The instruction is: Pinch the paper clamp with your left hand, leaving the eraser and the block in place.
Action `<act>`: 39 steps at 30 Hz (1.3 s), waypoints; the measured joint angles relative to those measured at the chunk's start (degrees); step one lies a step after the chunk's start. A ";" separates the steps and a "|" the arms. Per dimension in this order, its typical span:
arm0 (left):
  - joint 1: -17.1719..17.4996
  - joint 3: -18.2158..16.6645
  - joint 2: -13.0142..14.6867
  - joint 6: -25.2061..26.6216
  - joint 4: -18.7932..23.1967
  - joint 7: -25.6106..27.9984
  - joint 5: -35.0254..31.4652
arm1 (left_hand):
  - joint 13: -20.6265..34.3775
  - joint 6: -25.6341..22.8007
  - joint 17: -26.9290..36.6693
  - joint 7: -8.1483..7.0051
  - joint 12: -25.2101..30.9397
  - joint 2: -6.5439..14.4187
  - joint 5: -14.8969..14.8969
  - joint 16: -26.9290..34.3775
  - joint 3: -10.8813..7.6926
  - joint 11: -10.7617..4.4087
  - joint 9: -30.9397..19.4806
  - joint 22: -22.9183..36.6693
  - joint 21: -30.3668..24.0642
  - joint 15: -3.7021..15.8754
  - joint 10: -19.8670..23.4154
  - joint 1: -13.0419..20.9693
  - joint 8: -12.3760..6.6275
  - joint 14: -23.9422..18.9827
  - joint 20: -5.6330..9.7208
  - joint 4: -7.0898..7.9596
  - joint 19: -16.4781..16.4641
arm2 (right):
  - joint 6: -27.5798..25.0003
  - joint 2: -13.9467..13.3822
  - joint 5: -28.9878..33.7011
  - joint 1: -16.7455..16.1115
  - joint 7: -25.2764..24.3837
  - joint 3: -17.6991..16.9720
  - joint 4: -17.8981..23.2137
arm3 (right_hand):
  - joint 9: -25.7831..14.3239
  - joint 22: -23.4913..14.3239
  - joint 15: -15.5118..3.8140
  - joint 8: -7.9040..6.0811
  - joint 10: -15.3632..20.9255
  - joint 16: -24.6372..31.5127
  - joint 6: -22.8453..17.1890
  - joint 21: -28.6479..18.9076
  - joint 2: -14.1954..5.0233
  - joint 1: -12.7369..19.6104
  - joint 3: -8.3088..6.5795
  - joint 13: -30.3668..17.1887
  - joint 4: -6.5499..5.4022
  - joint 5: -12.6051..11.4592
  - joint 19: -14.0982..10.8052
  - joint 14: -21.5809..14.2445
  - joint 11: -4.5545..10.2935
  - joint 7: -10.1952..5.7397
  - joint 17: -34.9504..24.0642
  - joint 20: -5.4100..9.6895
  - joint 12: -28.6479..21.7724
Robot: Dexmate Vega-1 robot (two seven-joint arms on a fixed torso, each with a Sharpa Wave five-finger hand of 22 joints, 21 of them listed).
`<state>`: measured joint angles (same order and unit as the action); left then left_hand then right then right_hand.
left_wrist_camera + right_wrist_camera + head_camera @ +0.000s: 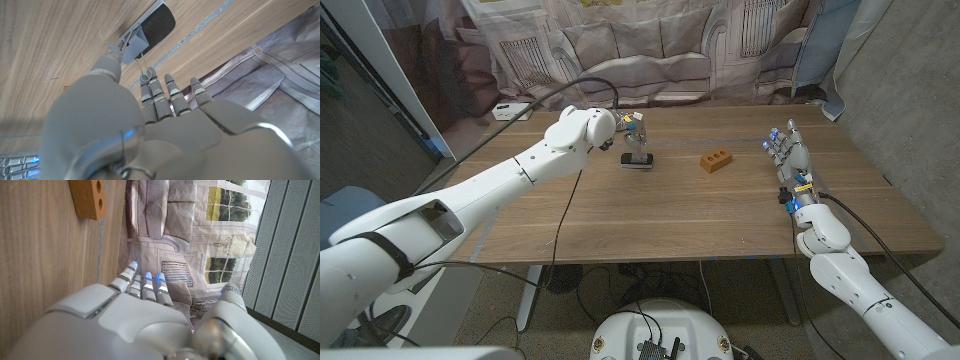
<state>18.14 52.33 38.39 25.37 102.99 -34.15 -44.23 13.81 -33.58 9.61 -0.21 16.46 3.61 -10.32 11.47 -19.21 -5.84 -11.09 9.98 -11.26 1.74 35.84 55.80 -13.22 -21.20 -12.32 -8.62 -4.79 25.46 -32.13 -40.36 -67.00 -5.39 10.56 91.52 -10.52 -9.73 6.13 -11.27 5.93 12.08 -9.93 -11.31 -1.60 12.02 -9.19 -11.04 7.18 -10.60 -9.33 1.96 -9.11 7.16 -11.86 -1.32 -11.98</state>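
Item: paper clamp (638,158), dark body with wire handles standing up, on the wooden table (720,215) left of centre, toward the far edge. Left hand (632,130) was directly over it, reaching in from about 8 o'clock; fingers (159,97) extended and close beside one another, thumb set apart, the raised wire handle just at the fingertips in the left wrist view. Whether any pad actually touched the handle could not be told by sight alone; the hand had closed and stopped partway, so it is entered as most likely gripping the handle. The clamp's long axis ran roughly 9 to 3 o'clock across the table. Block (716,161), orange with holes, lay near the clamp at its 3 o'clock, apart from it. Right hand (792,160) stood well apart at 3 o'clock, fingers pointing forward and spread, holding nothing. Judgement: left hand far nearer; thumb and fingers had most likely already closed on the handles.
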 measured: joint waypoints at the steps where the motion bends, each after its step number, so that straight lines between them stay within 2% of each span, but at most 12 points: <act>1: 0.10 -0.19 0.07 0.05 0.34 -0.01 -0.12 | 0.00 0.00 0.00 0.00 -0.10 0.00 0.00 0.00 0.00 0.00 0.00 0.00 0.00 0.00 0.00 0.00 0.01 0.00 0.00 0.00 0.00 | 0.01 0.01 -0.01 0.00 0.02 0.00 -0.03 | 0.00 0.00 0.00 0.00 0.00 0.00 0.00 0.00 0.00 0.00 0.00 0.00 0.00 0.00 0.00 0.00 0.00 0.00 0.00 0.00 0.00; 7: 0.67 -0.97 0.31 0.11 1.59 -0.01 -0.45 | -0.02 -1.16 0.00 -0.11 0.19 0.00 0.00 0.00 0.01 0.14 0.00 0.00 0.00 0.31 1.12 0.01 0.01 -0.31 -0.13 -0.01 -0.14 | 0.08 0.01 -0.04 0.00 0.13 0.00 -0.10 | 0.00 0.00 0.00 0.00 0.00 0.00 0.00 0.00 -0.22 0.22 0.00 0.00 0.00 0.00 0.00 0.00 0.00 0.00 0.00 0.00 0.00; 16: 1.62 -1.86 0.33 0.17 2.72 0.65 -0.79 | -0.03 -8.23 0.00 -0.63 1.41 0.13 0.13 0.00 0.09 -0.55 0.06 0.00 0.00 0.78 7.18 1.52 -1.74 -1.85 -0.28 -0.09 -0.79 | 0.00 -0.27 -0.06 -0.02 0.23 -0.02 -0.03 | 0.00 0.00 0.00 0.00 0.31 0.00 0.00 0.00 -0.22 0.22 0.00 0.00 0.00 0.00 0.00 0.00 0.32 0.00 0.00 0.00 0.00; 25: 2.57 -2.73 -0.02 0.13 3.12 2.18 -0.36 | -0.28 -11.91 0.14 -0.81 2.07 0.16 0.21 0.31 0.17 -0.87 0.25 0.00 0.00 0.81 11.40 1.70 -2.31 -3.74 0.02 -0.17 -1.66 | -0.50 -0.68 -0.04 -0.03 0.29 -0.08 0.38 | 0.00 0.00 0.00 0.00 0.31 0.00 0.00 0.00 -0.22 0.22 0.00 0.00 0.00 0.00 0.00 0.00 0.32 0.00 0.00 0.00 0.00; 29: 2.98 -3.09 -0.18 -0.03 3.24 3.01 0.09 | -0.28 -13.13 0.14 -0.82 2.50 0.16 0.23 0.44 0.24 -0.73 0.26 0.00 0.00 0.76 13.21 1.70 -2.65 -4.86 -0.08 -0.24 -2.69 | -0.66 -0.80 -0.01 0.01 0.30 -0.08 0.44 | 0.00 0.00 0.00 0.00 0.31 0.00 -0.21 0.00 -0.22 0.22 0.00 0.00 0.00 0.00 0.00 0.00 0.32 -0.21 0.00 -0.01 0.00; 34: 2.98 -3.09 -0.18 -0.23 3.24 4.38 0.97 | -0.29 -13.49 0.14 -1.09 3.06 -0.29 0.24 0.71 0.17 0.40 0.32 0.00 -0.41 0.94 15.00 2.15 -3.40 -7.32 -0.16 -0.67 -4.16 | -0.66 -0.88 -0.01 0.17 0.30 -0.08 0.47 | 0.00 0.00 0.00 0.00 0.31 0.00 -0.20 0.00 -0.22 0.22 0.00 0.00 0.00 0.00 0.01 0.00 0.31 -0.21 0.00 -0.01 0.00; 35: 3.79 -3.76 -0.48 -0.29 3.39 4.72 1.23 | -0.35 -15.69 0.14 -1.12 3.28 -0.60 0.35 0.88 0.23 -0.23 0.33 0.00 -0.49 1.03 16.62 2.46 -3.40 -7.82 0.07 -0.72 -4.37 | -0.90 -0.88 0.02 0.17 0.34 -0.08 0.47 | 0.00 0.00 0.01 0.00 0.31 0.00 -0.20 0.00 -0.22 0.22 0.00 0.00 0.00 0.00 0.01 0.00 0.31 -0.21 0.00 0.00 0.00; 36: 3.80 -3.77 -0.48 -0.31 3.39 4.90 1.37 | -0.38 -15.69 0.14 -1.11 3.28 -0.60 0.35 0.89 0.23 -0.29 0.33 0.00 -0.49 1.04 16.67 2.46 -3.40 -8.29 0.11 -0.72 -4.70 | -0.94 -0.89 0.02 0.24 0.36 -0.08 0.47 | 0.00 0.00 0.14 0.00 0.31 0.00 -0.20 0.00 -0.22 0.22 0.00 0.00 0.00 0.00 0.01 -0.14 0.32 -0.21 0.00 -0.01 0.00; 39: 4.24 -4.11 -0.59 -0.38 3.42 5.73 1.95 | -0.38 -15.71 0.14 -1.09 3.41 -0.90 0.36 0.88 0.23 0.22 0.33 0.00 -0.49 1.13 17.23 2.76 -3.70 -9.57 0.16 -0.73 -5.36 | -1.05 -0.91 0.04 0.36 0.40 -0.07 0.47 | 0.00 0.00 0.32 0.00 0.31 0.00 -0.20 0.00 -0.22 0.22 0.00 0.00 0.00 0.00 0.01 -0.32 0.31 -0.21 0.00 -0.01 0.00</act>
<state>22.38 48.22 37.79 24.98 106.41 -28.42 -42.28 13.43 -49.29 9.75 -1.30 19.87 2.71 -9.96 12.35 -18.97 -5.62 -10.76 9.98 -11.76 2.87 53.07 58.56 -16.92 -30.77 -12.16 -9.34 -10.15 24.41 -33.04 -40.33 -66.64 -4.99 10.49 91.98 -10.52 -9.73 6.45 -11.27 6.24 12.08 -10.13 -11.30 -1.82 12.24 -9.19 -11.04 7.18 -10.60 -9.32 1.64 -8.80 6.96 -11.86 -1.33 -11.98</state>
